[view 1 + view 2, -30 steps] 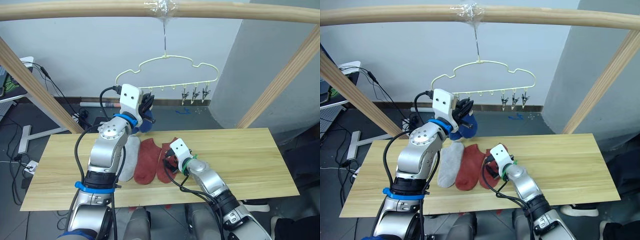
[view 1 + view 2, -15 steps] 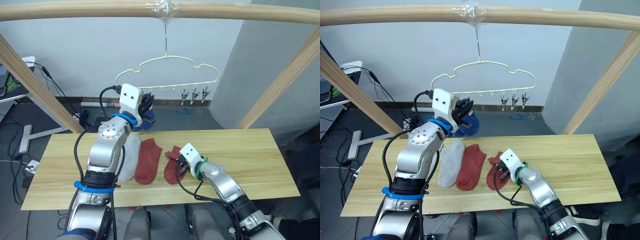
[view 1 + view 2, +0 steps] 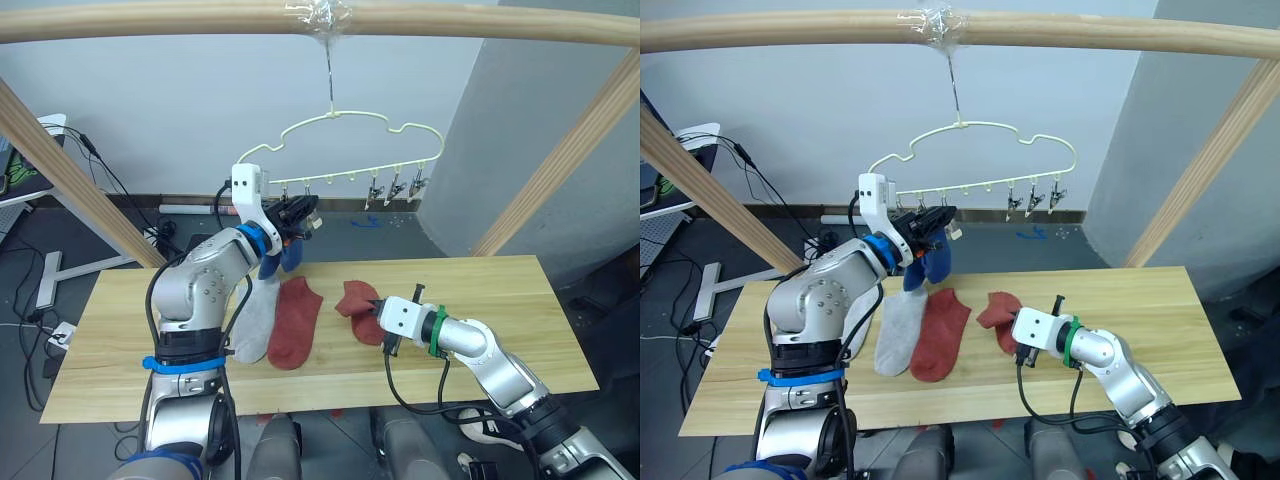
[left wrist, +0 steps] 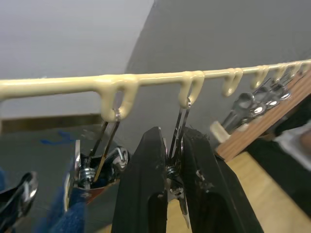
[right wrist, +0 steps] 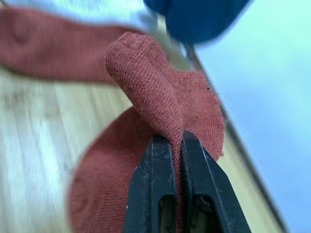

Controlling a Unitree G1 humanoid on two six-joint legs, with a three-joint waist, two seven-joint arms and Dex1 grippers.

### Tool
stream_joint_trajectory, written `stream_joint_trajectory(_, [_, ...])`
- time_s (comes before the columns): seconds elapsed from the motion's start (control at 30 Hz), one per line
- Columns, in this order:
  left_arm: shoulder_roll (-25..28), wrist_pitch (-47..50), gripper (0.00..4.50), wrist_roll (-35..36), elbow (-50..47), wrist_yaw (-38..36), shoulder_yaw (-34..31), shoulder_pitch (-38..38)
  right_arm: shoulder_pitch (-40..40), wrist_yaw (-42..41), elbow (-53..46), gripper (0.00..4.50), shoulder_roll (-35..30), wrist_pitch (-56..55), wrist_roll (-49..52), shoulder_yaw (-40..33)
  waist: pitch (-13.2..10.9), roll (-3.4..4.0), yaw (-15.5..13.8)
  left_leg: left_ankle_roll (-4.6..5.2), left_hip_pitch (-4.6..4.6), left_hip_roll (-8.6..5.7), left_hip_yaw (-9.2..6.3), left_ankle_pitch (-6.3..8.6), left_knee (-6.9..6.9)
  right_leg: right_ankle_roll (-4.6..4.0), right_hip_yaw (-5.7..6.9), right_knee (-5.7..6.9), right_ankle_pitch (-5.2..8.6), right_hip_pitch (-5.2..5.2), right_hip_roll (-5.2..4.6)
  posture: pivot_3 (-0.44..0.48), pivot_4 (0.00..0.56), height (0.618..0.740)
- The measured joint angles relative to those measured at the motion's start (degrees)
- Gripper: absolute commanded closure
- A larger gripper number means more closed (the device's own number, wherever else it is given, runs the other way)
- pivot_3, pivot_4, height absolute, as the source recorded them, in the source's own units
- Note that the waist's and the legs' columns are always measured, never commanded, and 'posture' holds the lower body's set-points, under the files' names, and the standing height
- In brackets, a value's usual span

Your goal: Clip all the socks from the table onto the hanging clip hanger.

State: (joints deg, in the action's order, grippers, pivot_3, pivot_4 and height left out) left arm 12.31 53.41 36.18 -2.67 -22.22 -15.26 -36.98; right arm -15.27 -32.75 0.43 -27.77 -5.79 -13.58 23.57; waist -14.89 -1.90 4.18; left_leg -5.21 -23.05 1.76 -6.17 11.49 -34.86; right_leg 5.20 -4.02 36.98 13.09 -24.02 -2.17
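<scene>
The pale-yellow clip hanger (image 3: 345,120) hangs by its hook from the top beam. My left gripper (image 3: 300,215) is up at its left clips, shut on one metal clip (image 4: 179,127) that it squeezes between its fingers (image 4: 143,179). A blue sock (image 3: 930,265) hangs beside it, at the neighbouring clip. On the table (image 3: 490,290) lie a light grey sock (image 3: 258,315) and a rust red sock (image 3: 295,320). To their right, my right gripper (image 3: 378,318) is shut on a raised fold of a second rust red sock (image 5: 155,97).
A thick round wooden beam (image 3: 150,18) spans the top, carried by slanted wooden posts at left (image 3: 60,160) and right (image 3: 570,150). Three bare clips (image 3: 395,185) hang at the hanger's right end. Cables and a stand lie on the floor at left (image 3: 50,290).
My right gripper has shut on the rust red sock and pulled it right, away from the other socks, lifting its edge. My left arm has turned with the clip it already held; the hanger has shifted slightly right.
</scene>
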Motion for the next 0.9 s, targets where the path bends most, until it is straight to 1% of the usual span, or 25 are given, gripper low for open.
stream_joint_trajectory(0.07, [-0.8, 6.1, 4.34, 5.7, 0.4, 1.0, -3.8, -0.7, -1.3, 0.9, -0.8, 4.48, -0.4, -3.2, -1.2, -0.2, 0.0, -0.02, 0.1, 0.0, 0.0, 0.0, 0.0, 0.0, 0.0, 0.0, 0.01, 0.01, 0.0, -0.01, 0.0, -0.003, 0.24, 0.74])
stream_joint_trajectory(0.13, [-1.1, 10.1, 4.34, 9.7, 1.0, 2.3, -6.5, -1.6, -2.7, 1.9, -1.8, 4.48, -0.4, -5.2, -1.6, -1.3, 0.0, -0.02, 0.1, 0.0, 0.01, 0.0, -0.03, 0.0, 0.0, 0.0, 0.02, 0.03, 0.0, 0.0, 0.01, -0.003, 0.24, 0.74])
stream_joint_trajectory(0.23, [-1.1, 14.2, 4.34, 13.7, 1.4, 4.1, -8.8, -2.1, -4.8, 3.9, -2.1, 4.48, -0.1, -7.4, -2.8, -3.2, 0.0, -0.02, 0.1, 0.0, 0.01, 0.0, -0.03, 0.0, 0.0, -0.01, 0.02, 0.01, 0.0, 0.01, 0.01, -0.003, 0.24, 0.74])
stream_joint_trajectory(0.37, [-0.9, 16.1, 4.34, 16.2, 1.5, 5.5, -9.8, -2.2, -5.1, 5.5, -2.1, 4.48, 0.2, -10.2, -3.7, -3.9, 0.0, -0.02, 0.0, -0.01, -0.01, 0.0, -0.03, 0.0, 0.02, -0.02, 0.01, -0.02, 0.0, 0.0, 0.0, -0.003, 0.24, 0.74])
stream_joint_trajectory(0.63, [-1.6, 17.5, 4.34, 21.4, 3.1, 9.5, -12.1, -2.9, -5.1, 5.7, -3.6, 4.48, -0.2, -16.3, -4.9, -4.3, 0.0, -0.02, 0.0, -0.01, 0.0, 0.0, -0.02, 0.0, 0.01, -0.02, 0.01, 0.0, 0.0, 0.0, 0.01, -0.017, 0.241, 0.74])
stream_joint_trajectory(0.9, [-1.4, 17.7, 4.34, 23.8, 3.2, 11.3, -11.9, -2.9, -5.1, 5.7, -3.6, 4.48, 1.1, -16.3, -5.0, -4.3, 0.0, -0.02, 0.0, -0.01, -0.01, 0.0, -0.02, 0.0, 0.01, -0.02, 0.01, -0.01, 0.0, -0.01, 0.0, -0.017, 0.241, 0.74])
